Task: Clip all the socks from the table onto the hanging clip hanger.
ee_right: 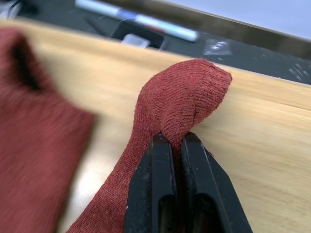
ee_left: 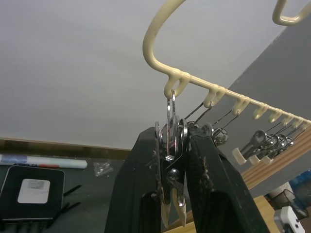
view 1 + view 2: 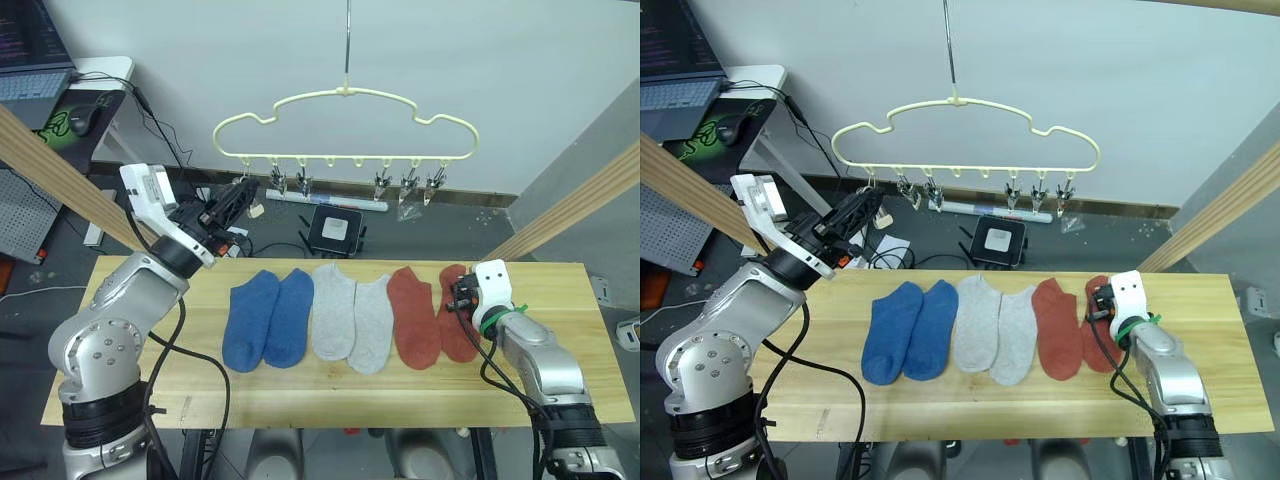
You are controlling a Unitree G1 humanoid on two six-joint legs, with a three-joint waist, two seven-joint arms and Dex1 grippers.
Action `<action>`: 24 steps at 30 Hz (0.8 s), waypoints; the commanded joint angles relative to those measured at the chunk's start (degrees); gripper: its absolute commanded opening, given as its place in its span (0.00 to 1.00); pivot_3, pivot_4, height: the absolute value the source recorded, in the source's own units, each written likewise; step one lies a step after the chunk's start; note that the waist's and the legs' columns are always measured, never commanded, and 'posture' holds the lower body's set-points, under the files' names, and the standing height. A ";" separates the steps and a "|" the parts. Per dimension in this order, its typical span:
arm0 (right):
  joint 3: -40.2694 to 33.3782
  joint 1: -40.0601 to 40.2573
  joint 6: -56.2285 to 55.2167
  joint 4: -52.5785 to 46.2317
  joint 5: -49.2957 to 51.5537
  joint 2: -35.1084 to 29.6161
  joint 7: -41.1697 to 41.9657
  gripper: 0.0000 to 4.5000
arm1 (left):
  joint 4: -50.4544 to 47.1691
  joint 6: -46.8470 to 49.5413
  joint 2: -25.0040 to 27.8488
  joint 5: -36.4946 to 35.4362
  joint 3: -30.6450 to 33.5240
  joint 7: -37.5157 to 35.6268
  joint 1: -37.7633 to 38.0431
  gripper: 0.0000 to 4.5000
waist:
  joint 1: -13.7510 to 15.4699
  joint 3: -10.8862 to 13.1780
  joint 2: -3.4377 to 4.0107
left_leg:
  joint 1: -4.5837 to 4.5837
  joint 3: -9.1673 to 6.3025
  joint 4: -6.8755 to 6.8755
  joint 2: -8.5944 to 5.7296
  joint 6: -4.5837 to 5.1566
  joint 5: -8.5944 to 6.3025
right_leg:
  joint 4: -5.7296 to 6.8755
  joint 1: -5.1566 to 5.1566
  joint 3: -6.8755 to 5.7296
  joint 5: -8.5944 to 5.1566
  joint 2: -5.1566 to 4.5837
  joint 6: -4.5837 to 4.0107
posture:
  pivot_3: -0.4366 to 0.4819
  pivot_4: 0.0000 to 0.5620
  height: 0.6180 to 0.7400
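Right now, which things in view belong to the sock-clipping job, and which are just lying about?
Job: pale yellow cloud-shaped clip hanger; six knit ankle socks, blue pair, grey pair, rust red pair; wooden plank table.

Lying about: black box, white tube, laptop, mouse.

6 socks (image 3: 342, 315) flat on table (image 3: 300, 385)

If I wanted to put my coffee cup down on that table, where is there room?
The table is bare at both ends: left of the blue socks, and right of the right gripper, which pinches a rust red sock. A bare strip runs along the near edge. The middle is crowded with socks lying side by side.
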 commanded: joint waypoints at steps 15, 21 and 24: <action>23.72 -23.07 -4.59 -17.14 -3.15 0.13 20.91 0.00 | 5.36 4.90 4.70 -12.11 2.44 -1.41 -4.00 0.08 | -1.05 -0.04 -0.05 | -0.40 -0.14 0.05 0.05 -0.22 0.03 | 0.13 -0.49 -0.12 0.17 -0.03 -0.26 | 0.36 0.59 0.96; 27.82 -28.06 -8.74 -11.35 -8.58 3.64 20.13 0.00 | 5.53 5.21 5.24 -12.66 2.22 -2.28 -3.94 0.08 | -1.06 -0.05 -0.06 | -0.89 -0.30 0.15 0.11 -0.23 0.04 | 0.16 -0.88 -0.41 0.20 -0.37 -0.31 | 0.36 0.58 0.96; 29.23 -30.09 -10.98 -8.25 -11.72 4.91 19.65 0.00 | 4.24 4.45 5.66 -10.40 1.17 -4.21 -3.02 0.08 | -1.18 -0.06 -0.07 | -0.94 -0.29 0.16 0.10 -0.22 0.04 | 0.17 -0.92 -0.40 0.21 -0.53 -0.32 | 0.37 0.57 0.96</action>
